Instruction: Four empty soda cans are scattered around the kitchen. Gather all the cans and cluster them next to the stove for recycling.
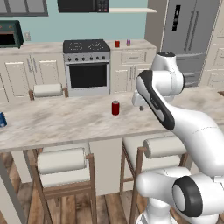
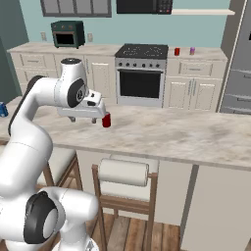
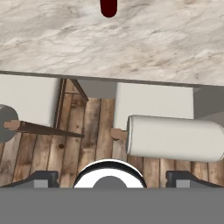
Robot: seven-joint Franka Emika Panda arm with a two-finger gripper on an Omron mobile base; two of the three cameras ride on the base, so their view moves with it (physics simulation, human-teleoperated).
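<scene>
Red cylindrical can (image 1: 115, 107) on veined marble counter (image 1: 65, 120).

Glossy white jointed robot arm (image 1: 192, 135), rounded tubular links with smooth plastic-looking shells, no visible cables or screws. Dark charcoal bands and round black caps with grey centres mark the joints; one big round cap sits on the bulbous lower housing (image 2: 41, 218), another on the upper elbow. A long black strip runs along one link in the left base view. White flat hand block carrying a small two-finger gripper (image 2: 84, 117) with short dark fingertips (image 3: 43, 178), blocky and grey-black. No lettering or markings readable.
</scene>
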